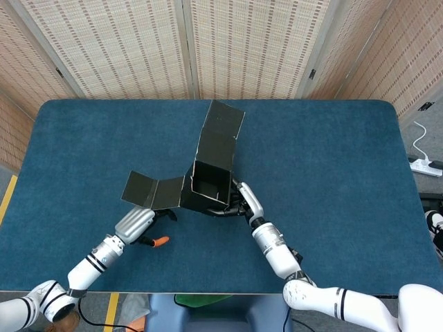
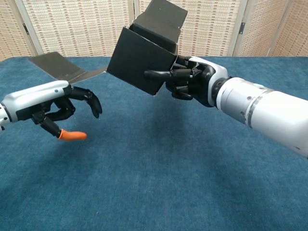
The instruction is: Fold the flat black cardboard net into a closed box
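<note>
Chest view: black box [image 2: 142, 67] tilted, open, flaps splayed, off the table.

A blue carpeted table [image 1: 332, 166] fills most of the head view. Behind it, across the top of the frame, stand woven-reed folding screens [image 1: 242, 48] with pale frames. At the far right edge a white power strip [image 1: 426, 166] lies on grey floor; at lower left runs what looks like a yellow floor stripe [image 1: 7, 200].
</note>
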### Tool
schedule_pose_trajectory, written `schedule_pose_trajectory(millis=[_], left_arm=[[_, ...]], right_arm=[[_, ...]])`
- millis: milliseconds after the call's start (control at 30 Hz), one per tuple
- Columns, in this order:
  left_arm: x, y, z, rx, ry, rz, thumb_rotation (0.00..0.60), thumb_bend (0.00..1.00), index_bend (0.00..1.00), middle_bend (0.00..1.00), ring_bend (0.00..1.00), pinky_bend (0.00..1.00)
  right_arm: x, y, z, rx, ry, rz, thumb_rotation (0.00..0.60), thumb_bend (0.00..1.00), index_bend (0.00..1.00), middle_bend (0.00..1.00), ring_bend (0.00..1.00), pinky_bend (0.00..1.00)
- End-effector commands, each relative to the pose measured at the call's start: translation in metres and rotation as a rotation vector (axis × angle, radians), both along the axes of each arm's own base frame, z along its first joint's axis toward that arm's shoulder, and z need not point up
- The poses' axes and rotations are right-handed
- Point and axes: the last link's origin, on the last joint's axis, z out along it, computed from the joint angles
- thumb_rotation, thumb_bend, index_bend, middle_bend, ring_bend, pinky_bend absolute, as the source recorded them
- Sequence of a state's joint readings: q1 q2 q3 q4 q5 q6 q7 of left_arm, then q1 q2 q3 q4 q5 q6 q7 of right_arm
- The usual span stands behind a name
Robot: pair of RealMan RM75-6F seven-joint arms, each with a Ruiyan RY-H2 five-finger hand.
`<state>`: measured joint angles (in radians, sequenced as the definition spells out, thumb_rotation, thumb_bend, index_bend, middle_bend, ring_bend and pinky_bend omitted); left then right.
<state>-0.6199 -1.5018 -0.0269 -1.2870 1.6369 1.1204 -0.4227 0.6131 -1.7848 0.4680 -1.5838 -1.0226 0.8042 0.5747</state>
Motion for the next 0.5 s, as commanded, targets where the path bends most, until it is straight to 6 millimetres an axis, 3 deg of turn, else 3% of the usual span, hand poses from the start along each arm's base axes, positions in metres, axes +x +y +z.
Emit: schedule_pose_trajectory(millis=[33,267,500], left_arm=[[-0.002,0.004,0.009,0.170,-0.079,0.000,0.600,0.29,0.39,0.45,0.89,0.94],[-0.002,0.003,0.031,0.296,-0.186,-0.058,0.600,0.33,0.40,0.45,0.89,0.94],[0.013,0.001,0.041,0.302,-0.198,-0.168,0.600,0.33,0.43,0.48,0.89,0.94]], right_arm=[[-0.005,0.005,0.000,0.009,0.008,0.003,0.600,0.19,0.55,0.67,0.78,1.00],[-0.014,0.013,-0.001,0.026,0.039,0.012,0.600,0.19,0.55,0.67,0.78,1.00],[-0.015,0.023,-0.011,0.043,0.063,0.037,0.600,0.19,0.55,0.67,0.78,1.00]])
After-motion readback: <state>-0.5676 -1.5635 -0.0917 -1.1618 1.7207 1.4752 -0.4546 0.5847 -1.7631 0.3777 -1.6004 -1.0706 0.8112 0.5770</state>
